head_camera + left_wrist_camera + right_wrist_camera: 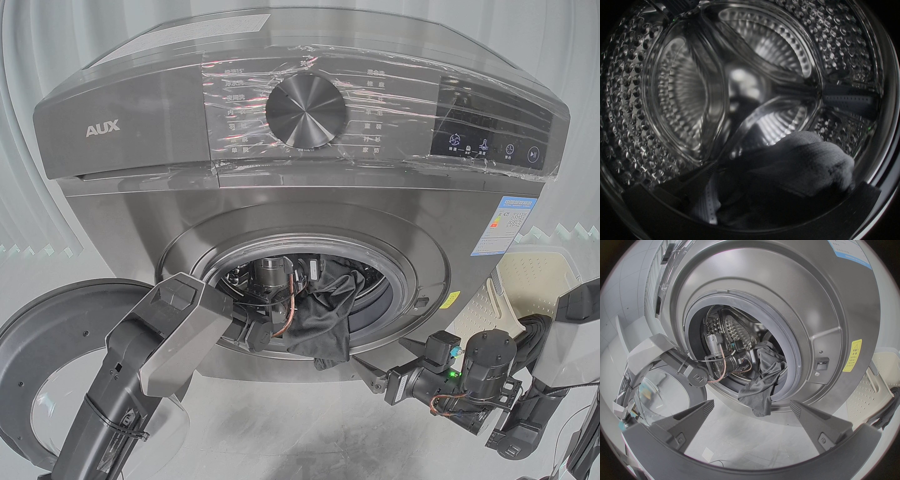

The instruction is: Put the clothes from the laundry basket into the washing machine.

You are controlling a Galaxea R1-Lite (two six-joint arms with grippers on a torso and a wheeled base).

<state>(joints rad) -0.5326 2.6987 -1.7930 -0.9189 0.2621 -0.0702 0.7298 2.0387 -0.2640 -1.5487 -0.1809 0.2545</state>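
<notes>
Right claw [751,404] is hanging open, empty; cloth [761,387] just ahead is drooping over seal [790,343]. Looks limp, light; I'd pinch hanging fold.

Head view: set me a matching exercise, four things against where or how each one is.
Things:
1. dark garment
2. door
3. basket
4. right hand

States:
A. open and empty, in front of the machine
B. hanging over the drum rim
C. swung open on the robot's left
D. standing to the right of the machine

Pairs: 1-B, 2-C, 3-D, 4-A.
</notes>
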